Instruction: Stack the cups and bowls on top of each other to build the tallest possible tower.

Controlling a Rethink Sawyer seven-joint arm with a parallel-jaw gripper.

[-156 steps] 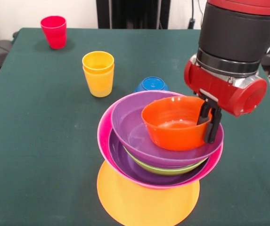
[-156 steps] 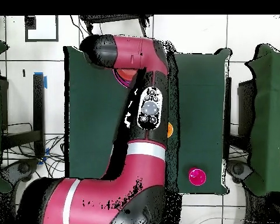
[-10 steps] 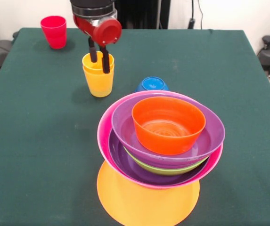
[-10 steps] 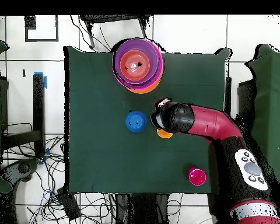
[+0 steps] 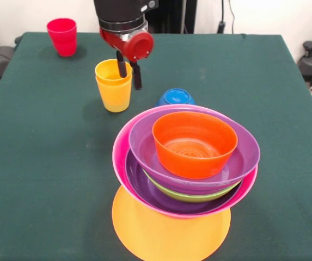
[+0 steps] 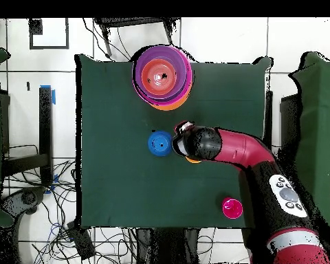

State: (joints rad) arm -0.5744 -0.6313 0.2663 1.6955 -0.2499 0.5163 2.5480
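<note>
A: Front view first. What has changed?

B: The gripper (image 5: 129, 73) has let go of the red-orange bowl (image 5: 194, 143) and left the tower (image 5: 185, 163). That bowl now sits alone in the top purple bowl (image 5: 243, 157), well off to the gripper's lower right in the picture. Below it: lime green bowl (image 5: 199, 196), second purple, pink bowl (image 5: 120, 157), all on the flat yellow-orange plate (image 5: 169, 234).

A: And the gripper now?

B: Over the stacked yellow cups (image 5: 114, 84). One finger (image 5: 122, 65) hangs inside the upper cup's mouth, the other finger just outside the rim on the side toward the blue bowl (image 5: 175, 97). Fingers parted, straddling the wall; I see no squeeze, though contact with the rim is hard to judge.

A: Red cup?

B: The red cup (image 5: 62, 36) stands apart, up and to the gripper's left in the picture.

A: Overhead?

B: The arm has swung off the tower (image 6: 162, 75), which is now fully exposed. The gripper (image 6: 183, 142) covers the yellow cups; only an orange-yellow sliver shows beneath it. Blue bowl (image 6: 159, 144) just beside it, red cup (image 6: 231, 207) well apart.
</note>
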